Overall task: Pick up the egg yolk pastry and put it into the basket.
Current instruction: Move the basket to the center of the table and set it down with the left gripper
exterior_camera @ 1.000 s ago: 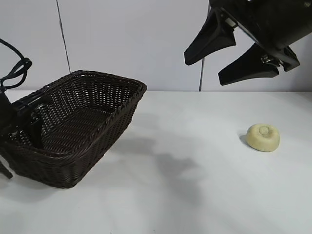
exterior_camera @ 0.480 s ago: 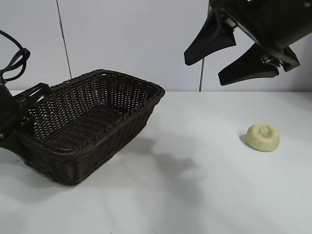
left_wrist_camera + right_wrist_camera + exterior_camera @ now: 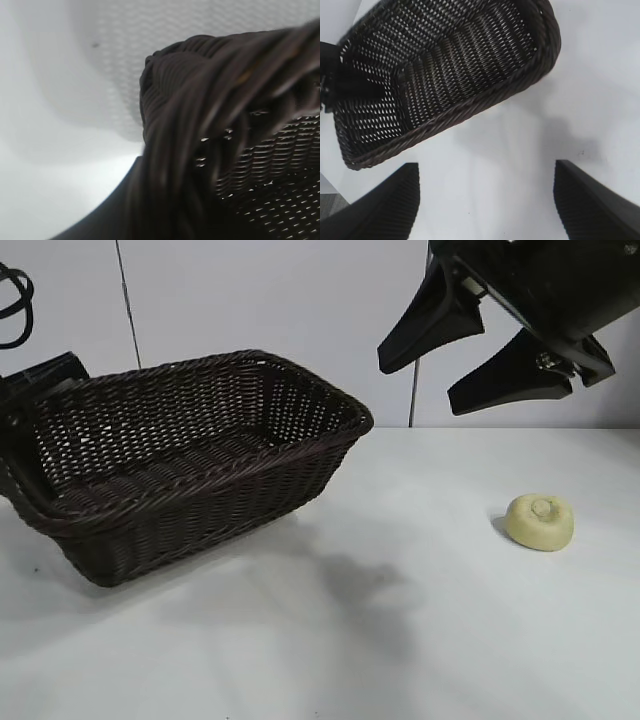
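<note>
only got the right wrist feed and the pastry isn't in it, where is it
Observer: The egg yolk pastry lies on the table, at the right side of the exterior view, below the open right gripper.
Operator: anything near it
Observer: No. Bare table lies between it and the basket, which is at the left of that view.
Operator: is the basket sitting flat
Observer: It looks tilted from the side, its rim end gripped by the left gripper.
</note>
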